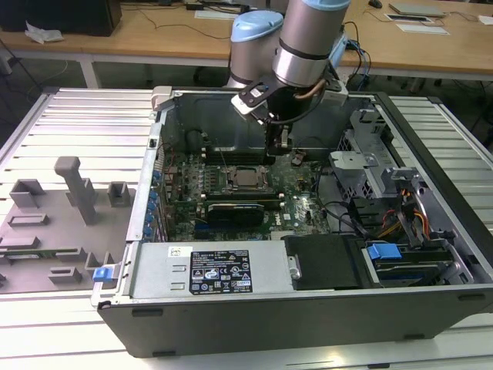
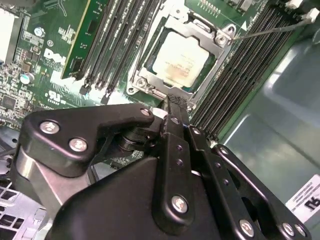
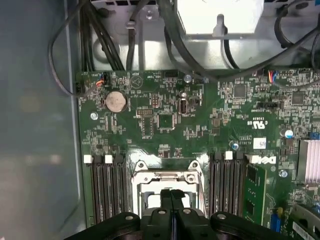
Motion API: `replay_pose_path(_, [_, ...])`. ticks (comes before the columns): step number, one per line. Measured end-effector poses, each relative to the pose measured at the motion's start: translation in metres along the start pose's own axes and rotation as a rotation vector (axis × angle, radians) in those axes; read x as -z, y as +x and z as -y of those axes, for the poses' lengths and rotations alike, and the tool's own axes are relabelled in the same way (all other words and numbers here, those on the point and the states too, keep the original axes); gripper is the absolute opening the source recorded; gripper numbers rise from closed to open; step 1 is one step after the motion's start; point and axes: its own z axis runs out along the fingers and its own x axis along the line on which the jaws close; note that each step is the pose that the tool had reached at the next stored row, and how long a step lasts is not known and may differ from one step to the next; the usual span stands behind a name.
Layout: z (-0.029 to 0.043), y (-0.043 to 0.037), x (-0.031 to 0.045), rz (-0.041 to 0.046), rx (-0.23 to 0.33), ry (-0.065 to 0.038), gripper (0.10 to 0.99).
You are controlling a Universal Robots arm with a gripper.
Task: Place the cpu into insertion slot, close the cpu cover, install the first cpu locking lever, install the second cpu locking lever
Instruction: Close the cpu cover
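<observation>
Hovering just beside cpu, seated under lowered cpu cover; jaws pressed together, gripping nothing.

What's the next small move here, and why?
Probably shift the shut gripper from the near edge of the cover toward the thin lever. The chip lies under the closed cover, while that lever juts free past its corner, apparently unlatched.

Silver-grey cylindrical arm with pale-blue joint caps; matte black hand, its links studded with silver screws.
</observation>
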Motion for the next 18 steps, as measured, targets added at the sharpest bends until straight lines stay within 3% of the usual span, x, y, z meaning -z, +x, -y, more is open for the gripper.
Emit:
replay_pose_path(1, [0.0122,-0.0003,-0.0025,-0.0012,0.001,-0.040,0.106])
replay_pose_path(2, [0.0170,-0.0004,-0.0036,-0.0014,0.001,-0.059,0.106])
replay_pose_path(8, [0.0326,-0.0008,-0.0082,-0.0047,0.003,-0.128,0.106])
replay_pose_path(10, [0.0369,-0.0010,-0.0102,-0.0051,0.004,-0.133,0.106])
replay_pose_path(18, [0.0454,-0.0013,-0.0150,-0.0050,0.004,-0.133,0.106])
